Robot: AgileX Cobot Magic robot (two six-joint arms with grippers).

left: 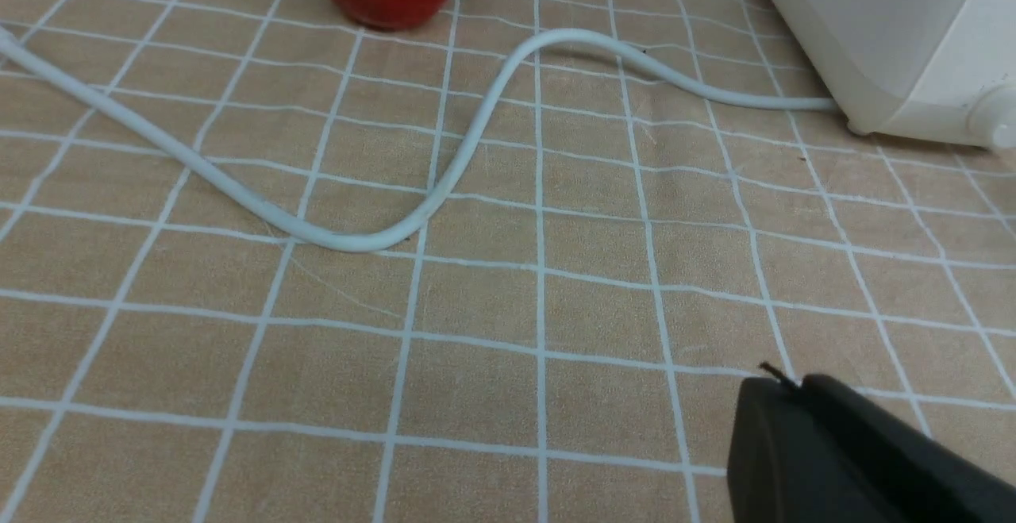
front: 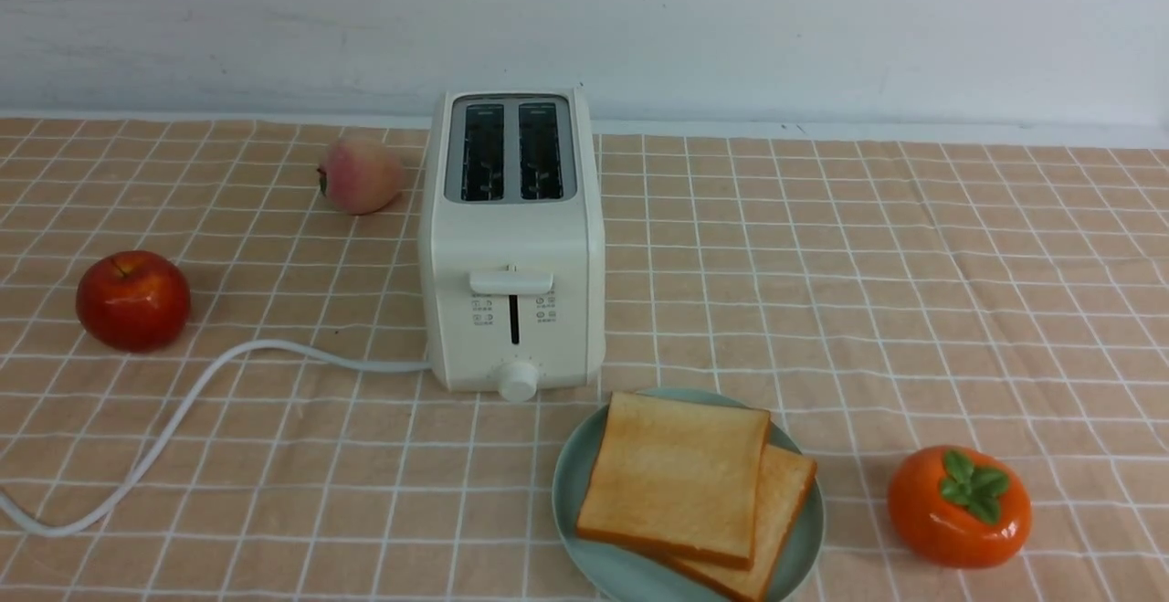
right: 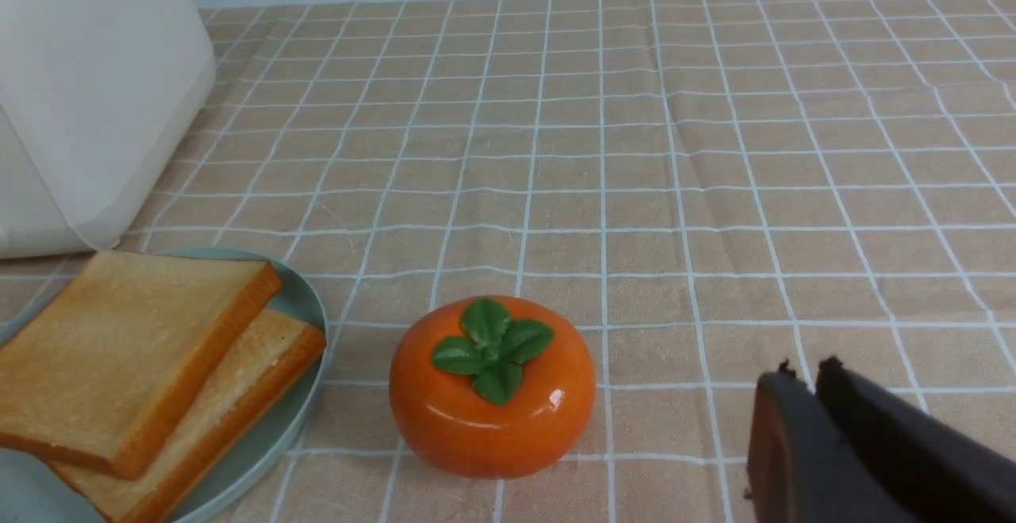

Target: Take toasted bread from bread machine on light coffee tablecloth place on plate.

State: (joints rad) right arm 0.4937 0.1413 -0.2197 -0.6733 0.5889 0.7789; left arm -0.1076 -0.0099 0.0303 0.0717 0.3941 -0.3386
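Two slices of toasted bread lie stacked on the pale teal plate [front: 568, 479] near the front of the light coffee tablecloth [front: 913, 310]. The upper slice [front: 676, 483] overlaps the lower one [front: 787, 492]. The right wrist view also shows the upper slice [right: 119, 340], the lower slice [right: 246, 372] and the plate [right: 305, 301]. Just behind the plate stands the cream bread machine [front: 511, 246], both slots dark and empty. Neither gripper shows in the front view. My left gripper [left: 794, 384] hovers shut and empty over bare cloth near the cord. My right gripper [right: 810, 372] is shut and empty, beside the orange persimmon.
A red apple [front: 133, 299] sits at the left and a peach [front: 359, 175] behind the bread machine's left side. An orange persimmon [front: 959, 506] lies right of the plate. The white cord [front: 183, 410] snakes from the machine toward the front left edge. A pale wall closes the back.
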